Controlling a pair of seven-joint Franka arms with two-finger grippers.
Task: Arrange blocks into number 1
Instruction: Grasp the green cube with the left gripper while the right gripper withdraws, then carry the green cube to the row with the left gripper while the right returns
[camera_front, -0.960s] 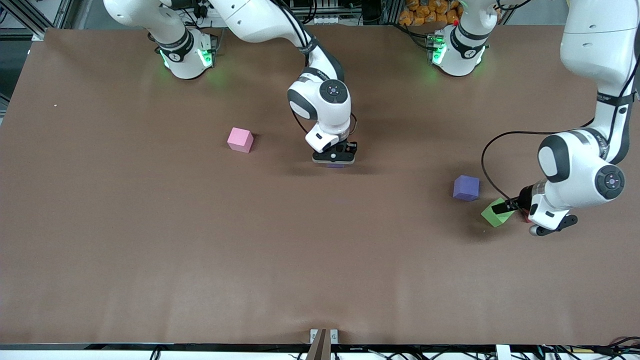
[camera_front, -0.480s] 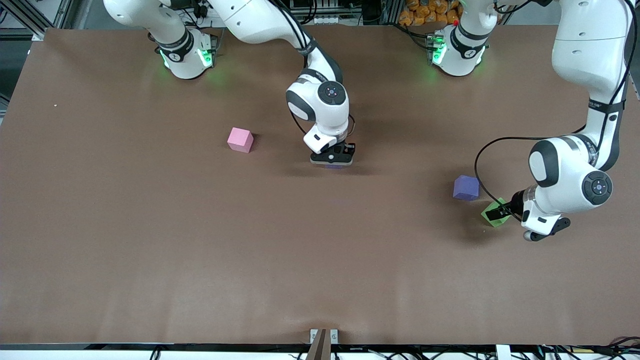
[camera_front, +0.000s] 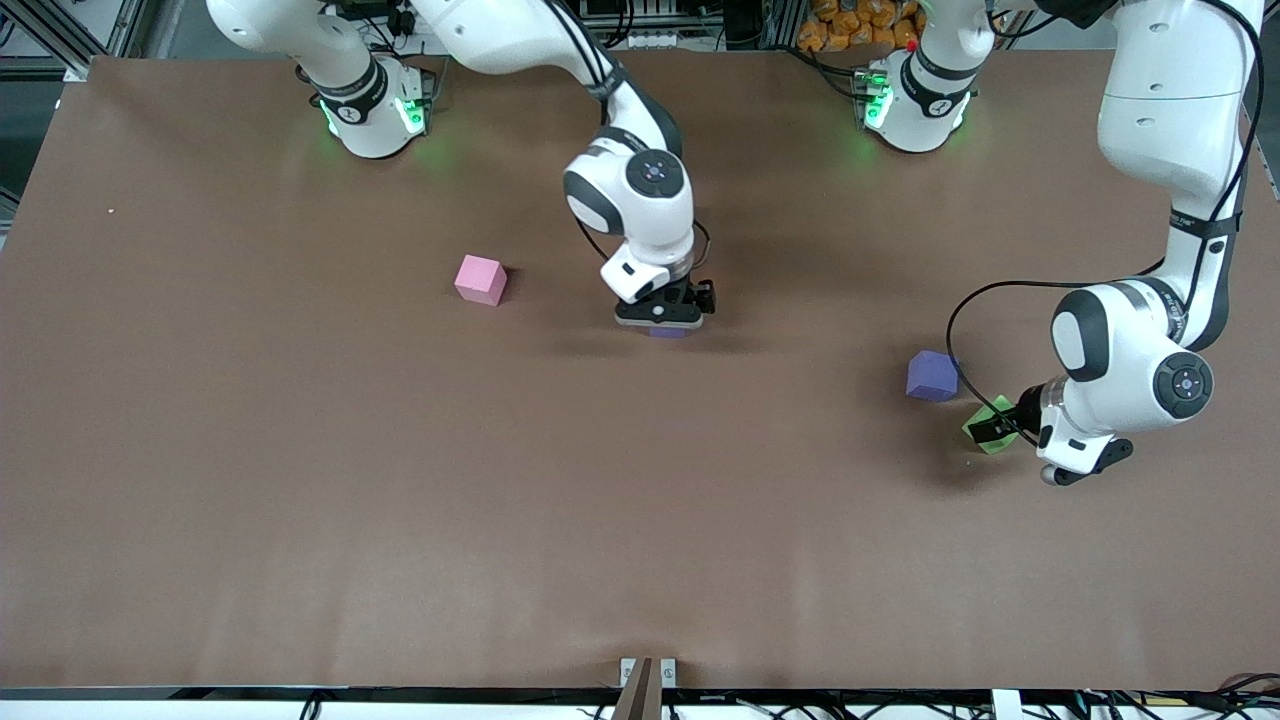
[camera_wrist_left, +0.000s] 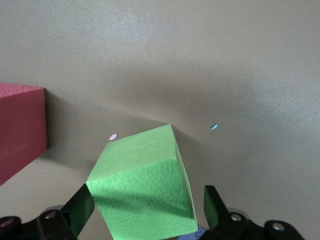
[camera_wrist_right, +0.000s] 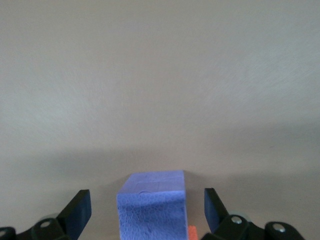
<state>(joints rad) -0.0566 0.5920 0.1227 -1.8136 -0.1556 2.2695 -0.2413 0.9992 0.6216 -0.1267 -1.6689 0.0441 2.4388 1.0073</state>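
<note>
A pink block (camera_front: 480, 279) lies well apart from the right tool (camera_front: 664, 318), whose fingers stand wide around a purple block (camera_wrist_right: 152, 205) on the surface (camera_front: 300, 480). The left tool (camera_wrist_left: 150, 212) straddles a green block (camera_wrist_left: 142, 187), fingers wide, not gripping; another purple block (camera_front: 932, 376) sits near.

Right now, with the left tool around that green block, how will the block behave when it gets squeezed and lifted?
The green block looks like matte foam with a pebbled skin, so it probably grips well and gives slightly under pressure. It seems light for its size. It sits turned at an angle between the open fingers of the left tool, so it may twist square as they close.
</note>
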